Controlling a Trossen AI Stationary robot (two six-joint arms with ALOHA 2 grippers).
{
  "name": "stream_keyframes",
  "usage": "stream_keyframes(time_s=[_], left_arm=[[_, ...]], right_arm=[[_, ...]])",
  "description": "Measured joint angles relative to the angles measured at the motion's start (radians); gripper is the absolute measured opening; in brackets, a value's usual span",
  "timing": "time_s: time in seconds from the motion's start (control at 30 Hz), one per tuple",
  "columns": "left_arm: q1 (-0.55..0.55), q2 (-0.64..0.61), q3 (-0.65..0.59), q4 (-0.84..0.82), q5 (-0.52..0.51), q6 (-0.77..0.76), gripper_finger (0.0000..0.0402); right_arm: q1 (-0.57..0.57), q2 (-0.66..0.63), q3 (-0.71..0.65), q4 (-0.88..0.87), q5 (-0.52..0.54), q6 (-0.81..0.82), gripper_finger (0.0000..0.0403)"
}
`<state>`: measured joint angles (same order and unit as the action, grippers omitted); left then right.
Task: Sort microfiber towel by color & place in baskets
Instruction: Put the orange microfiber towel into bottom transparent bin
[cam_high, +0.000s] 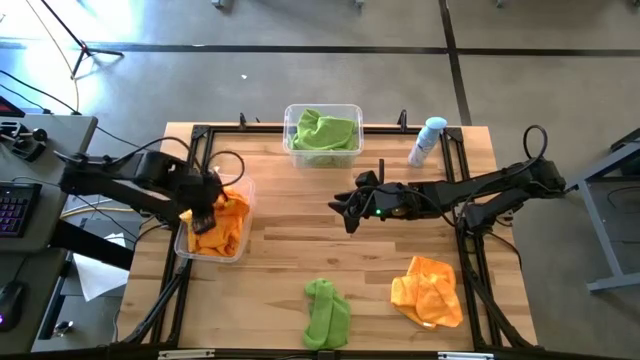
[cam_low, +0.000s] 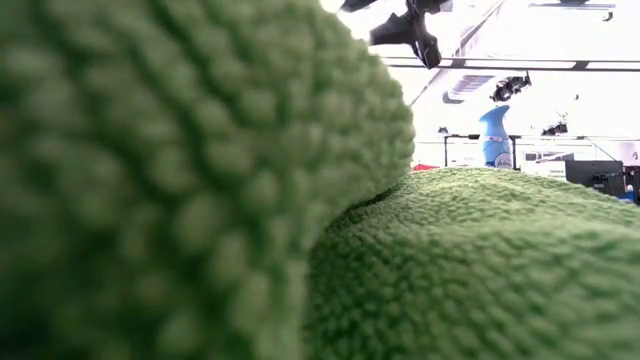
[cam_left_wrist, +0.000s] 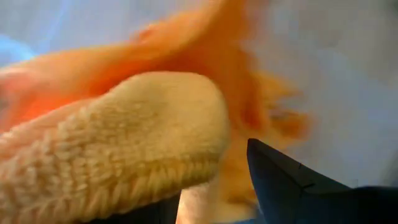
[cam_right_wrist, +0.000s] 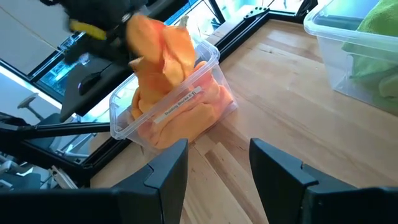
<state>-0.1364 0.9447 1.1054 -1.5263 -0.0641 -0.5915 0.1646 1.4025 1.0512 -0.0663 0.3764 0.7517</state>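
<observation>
While left tool (cam_high: 205, 205) releases orange towel (cam_high: 228, 208) over bin (cam_high: 240, 243), right tool (cam_high: 345, 208) hovers mid-table, spread.

On the wooden table (cam_high: 280, 250), 2 bins (cam_high: 322, 130), a spray bottle (cam_high: 427, 141) and 2 loose cloths (cam_high: 327, 312) are seen.

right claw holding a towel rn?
No. The right claw hangs empty over bare wood mid-table, fingers apart; the loose orange towel and green towel lie near the front edge.
</observation>
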Motion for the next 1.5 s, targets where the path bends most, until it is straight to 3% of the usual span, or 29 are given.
stream_keyframes(time_s=[0.1,0.13,0.23,0.27,0.33,0.37,0.47,0.5,0.6,0.63,0.73,0.77,0.87,0.9,0.93,1.0,1.03,1.2,1.33,1.5], left_arm=[[-0.003,-0.007,0.001,0.037,0.187,0.113,0.0159],[-0.002,-0.004,0.000,0.012,0.170,0.114,0.0159],[0.000,-0.004,-0.003,-0.052,-0.013,-0.016,0.0158],[0.000,-0.010,-0.009,-0.029,0.024,-0.016,0.0158],[-0.004,-0.021,-0.011,0.012,0.191,0.062,0.0158],[-0.006,-0.019,-0.011,0.008,0.217,0.087,0.0158],[0.000,-0.018,-0.015,-0.052,0.025,-0.020,0.0158],[0.002,-0.020,-0.020,-0.034,0.012,-0.060,0.0158],[-0.006,-0.026,-0.027,0.025,0.232,0.061,0.0158],[-0.006,-0.019,-0.026,0.002,0.235,0.080,0.0158],[0.000,-0.006,-0.038,-0.039,0.008,-0.063,0.0158],[0.002,-0.013,-0.049,0.001,0.020,-0.092,0.0158],[0.000,-0.010,-0.051,0.083,0.290,0.045,0.0158],[-0.006,-0.002,-0.051,0.057,0.318,0.071,0.0158],[-0.012,0.004,-0.051,0.003,0.282,0.060,0.0158],[-0.012,0.014,-0.059,-0.062,0.073,-0.031,0.0158],[-0.009,0.008,-0.063,-0.038,0.015,-0.067,0.0158],[-0.011,-0.027,-0.070,0.084,0.189,0.068,0.0158],[-0.018,-0.035,-0.071,0.062,0.139,0.119,0.0158],[-0.018,-0.061,-0.071,0.066,0.104,0.170,0.0158]], right_arm=[[0.000,0.000,0.000,-0.001,0.008,0.002,0.0165],[0.000,0.000,0.000,-0.002,0.008,0.002,0.0165],[0.000,0.000,0.000,-0.004,0.008,0.001,0.0165],[0.000,0.000,0.000,-0.004,0.008,0.001,0.0165],[0.000,0.000,0.000,-0.005,0.008,0.000,0.0165],[0.000,0.000,0.000,-0.008,0.008,0.000,0.0165],[0.000,0.000,0.000,-0.019,0.008,0.000,0.0165],[0.000,0.000,0.000,-0.021,0.008,0.000,0.0165],[0.000,0.000,0.000,-0.023,0.008,0.000,0.0165],[0.000,0.000,0.000,-0.023,0.008,0.000,0.0165],[0.000,0.000,0.000,-0.026,0.008,0.000,0.0165],[0.000,0.000,0.000,-0.029,0.008,0.000,0.0165],[0.000,0.000,0.000,-0.030,0.008,0.000,0.0165],[0.000,0.000,0.000,-0.030,0.008,0.000,0.0165],[0.000,0.000,0.000,-0.031,0.008,0.000,0.0165],[0.000,0.000,0.000,-0.032,0.008,0.000,0.0165],[0.000,0.000,0.000,-0.034,0.008,0.000,0.0165],[0.000,0.000,0.000,-0.011,0.013,-0.005,0.0165],[0.000,0.030,0.001,0.058,0.013,-0.063,0.0165],[0.001,0.153,0.001,0.266,-0.014,-0.200,0.0165]])
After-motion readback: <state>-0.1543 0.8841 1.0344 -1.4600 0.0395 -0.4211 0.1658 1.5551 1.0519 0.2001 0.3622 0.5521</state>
